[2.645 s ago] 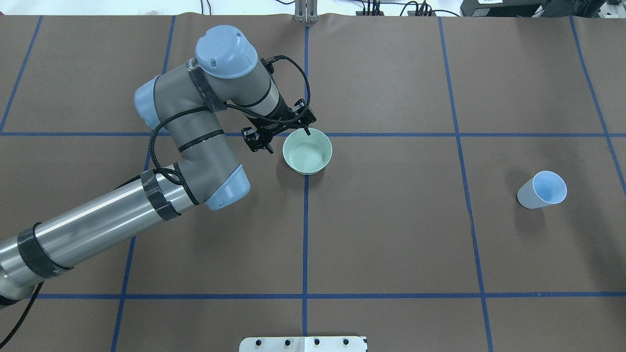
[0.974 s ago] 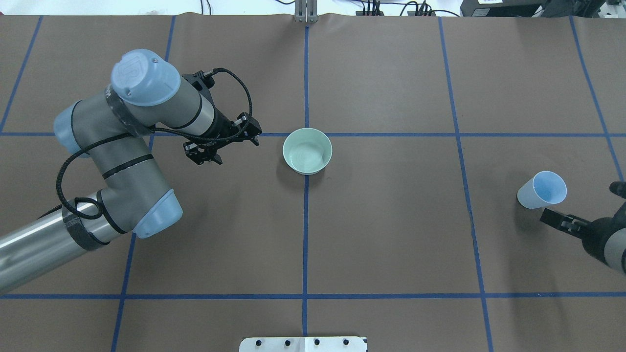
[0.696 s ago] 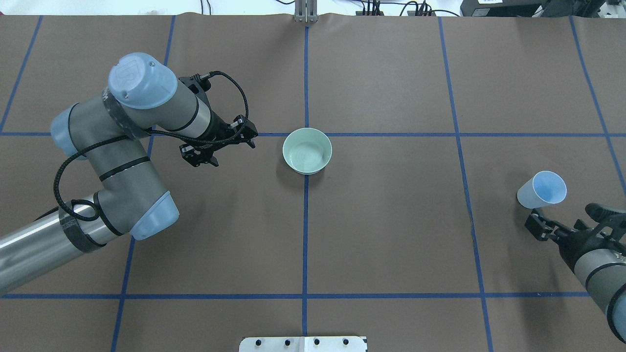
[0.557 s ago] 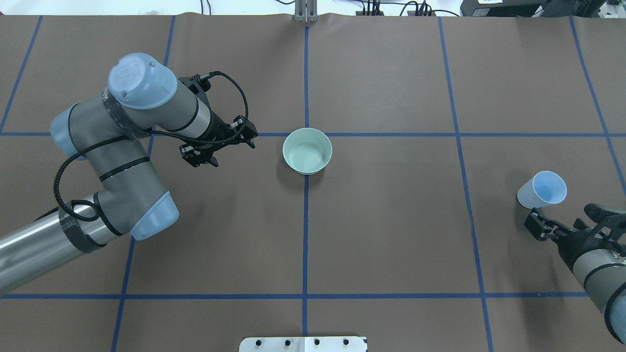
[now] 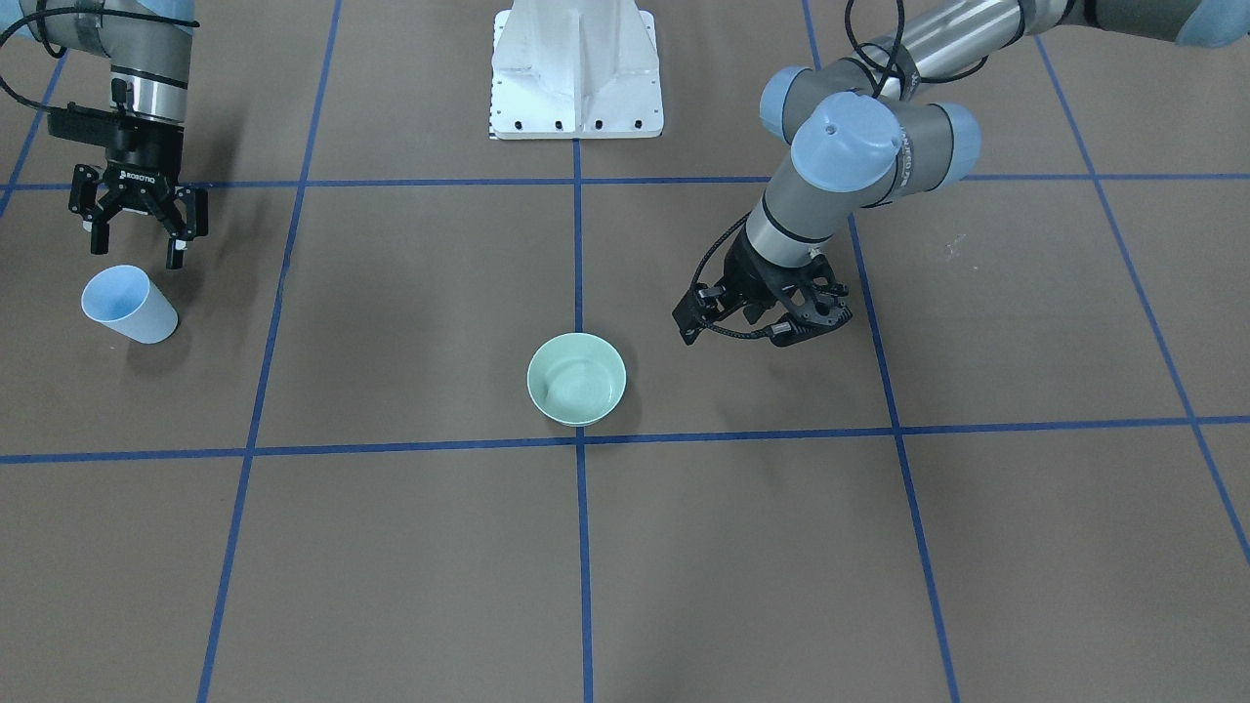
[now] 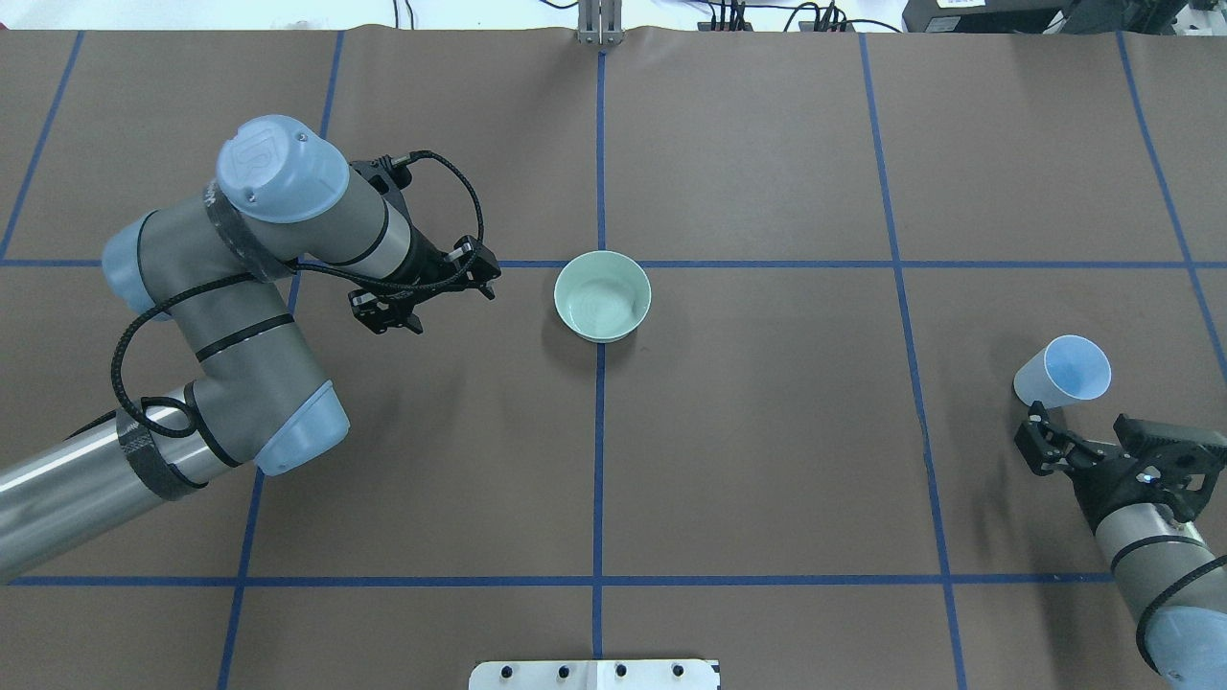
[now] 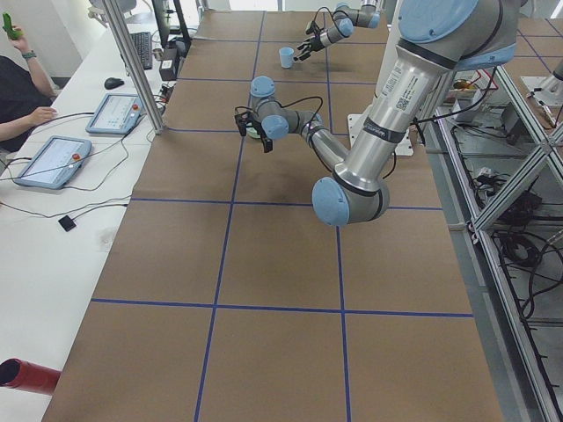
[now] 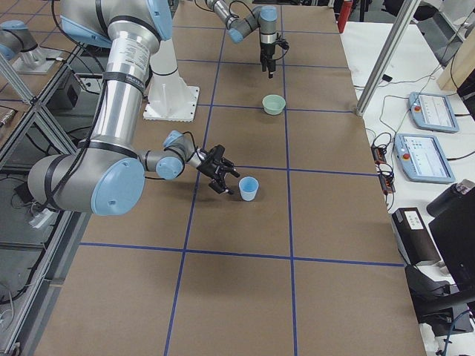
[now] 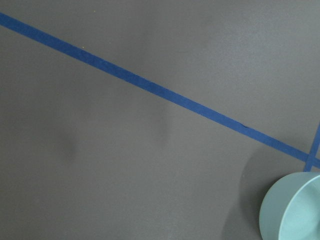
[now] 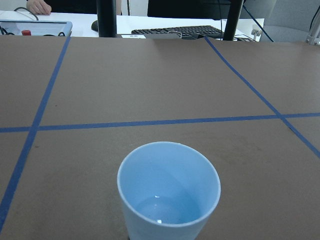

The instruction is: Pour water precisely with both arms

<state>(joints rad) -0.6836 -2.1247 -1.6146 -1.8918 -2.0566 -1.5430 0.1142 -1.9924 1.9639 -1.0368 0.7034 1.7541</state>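
Observation:
A light blue cup (image 6: 1062, 372) stands upright at the table's right side, with a little water at its bottom in the right wrist view (image 10: 169, 200). It also shows in the front view (image 5: 127, 305). My right gripper (image 6: 1093, 436) is open and empty, just on the robot's side of the cup, not touching it (image 5: 135, 249). A mint green bowl (image 6: 602, 295) stands at the table's middle (image 5: 576, 379). My left gripper (image 6: 436, 302) is open and empty, to the left of the bowl and well apart from it (image 5: 752, 327). The left wrist view shows only the bowl's rim (image 9: 292, 210) at its lower right corner.
Brown table cover with a blue tape grid (image 6: 599, 431). The white bolted pedestal (image 5: 576, 68) stands at the robot's side. A metal post (image 6: 599, 24) stands at the far edge. Operator tablets (image 8: 430, 111) lie on a side bench beyond the table.
My left gripper has drawn back from the bowl's rim to the left, empty. My right arm has come in from the right and moved its open gripper up close to the cup.

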